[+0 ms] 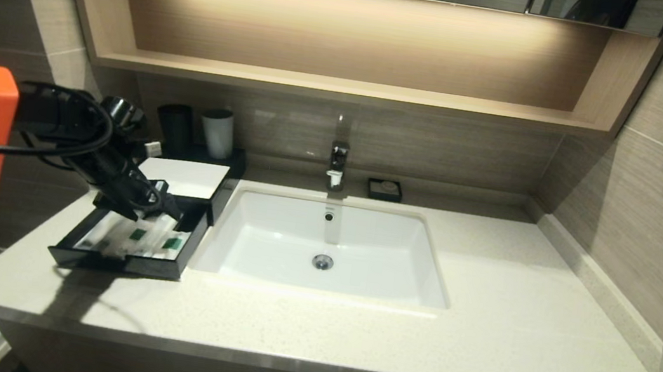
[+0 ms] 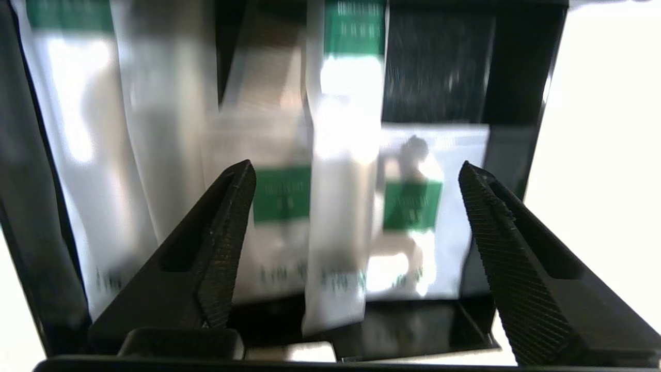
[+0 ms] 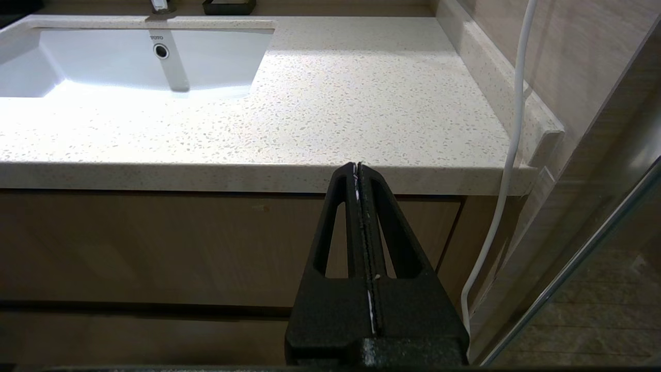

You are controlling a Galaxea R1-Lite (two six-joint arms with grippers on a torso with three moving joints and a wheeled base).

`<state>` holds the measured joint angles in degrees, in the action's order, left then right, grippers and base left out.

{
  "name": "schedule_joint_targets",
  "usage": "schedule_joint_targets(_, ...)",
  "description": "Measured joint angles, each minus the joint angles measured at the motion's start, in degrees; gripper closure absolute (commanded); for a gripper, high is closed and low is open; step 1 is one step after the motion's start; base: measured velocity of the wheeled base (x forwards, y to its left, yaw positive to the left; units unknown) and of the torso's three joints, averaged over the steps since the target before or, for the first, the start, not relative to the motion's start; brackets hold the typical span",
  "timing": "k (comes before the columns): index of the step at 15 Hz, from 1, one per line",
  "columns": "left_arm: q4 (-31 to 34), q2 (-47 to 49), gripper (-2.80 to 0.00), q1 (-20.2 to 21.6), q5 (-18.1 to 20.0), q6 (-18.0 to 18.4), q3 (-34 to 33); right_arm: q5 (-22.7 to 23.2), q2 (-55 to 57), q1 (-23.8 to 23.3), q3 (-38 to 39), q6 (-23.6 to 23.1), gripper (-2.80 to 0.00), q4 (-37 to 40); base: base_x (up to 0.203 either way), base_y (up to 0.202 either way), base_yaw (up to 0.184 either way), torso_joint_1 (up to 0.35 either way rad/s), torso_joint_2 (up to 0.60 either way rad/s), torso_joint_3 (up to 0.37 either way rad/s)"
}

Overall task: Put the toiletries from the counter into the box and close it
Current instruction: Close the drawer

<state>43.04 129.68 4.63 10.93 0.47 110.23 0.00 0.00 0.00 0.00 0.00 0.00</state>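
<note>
The bench [image 1: 480,321] is a wide off-white speckled stone worktop, and a white rectangular sunken basin [image 1: 323,249] sits in its middle, nearer the back edge than the front. A chrome tap [image 1: 337,164] stands at the back edge behind the basin, with a small black soap dish [image 1: 385,189] just beside it toward the right end.

Near the left end of the bench lies the low black rectangular box [image 1: 184,177] with its flat white top panel. Its glossy black drawer [image 1: 116,261] is pulled out toward the front edge and stands open. Inside the drawer lie several long, slim clear plastic packets [image 1: 136,236] with small green square labels, side by side and partly overlapping; the left wrist view shows them [image 2: 335,206] filling most of the drawer floor.

At the back left corner, behind the box, stand a black cup [image 1: 175,125] and a grey cup [image 1: 218,133], close together.

The left tool [image 1: 165,210] hangs over the open drawer, just above the packets. Its two ribbed black fingers [image 2: 227,243] are spread wide apart and hold nothing.

The right tool [image 3: 357,175] is held in the air in front of the bench's front edge, toward the right end, its fingers pressed flat together with nothing between them. A white cable [image 3: 508,155] hangs down past the right front corner.
</note>
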Motion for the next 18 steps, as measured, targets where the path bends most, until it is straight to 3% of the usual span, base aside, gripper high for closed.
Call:
schedule_joint_targets(5,4.1,-4.1,-2.8,0.0,-0.2,-0.2,-0.4,0.0,0.0,0.0,0.0,0.0,0.0,0.0,0.0,0.0,0.0,0.0,0.0,0.0)
schedule_joint_targets(6,4.3,-4.9,0.0,0.0,-0.3,-0.2,-0.6,0.0,0.0,0.0,0.0,0.0,0.0,0.0,0.0,0.0,0.0,0.0,0.0,0.0)
schedule_joint_targets(10,4.3,-8.5,0.0,0.0,-0.5,-0.1,-3.4,0.0,0.0,0.0,0.0,0.0,0.0,0.0,0.0,0.0,0.0,0.0,0.0,0.0)
schedule_joint_targets(18,4.3,-16.1,0.0,-0.7,-0.4,0.3,-17.0,0.0,0.0,0.0,0.0,0.0,0.0,0.0,0.0,0.0,0.0,0.0,0.0,0.0)
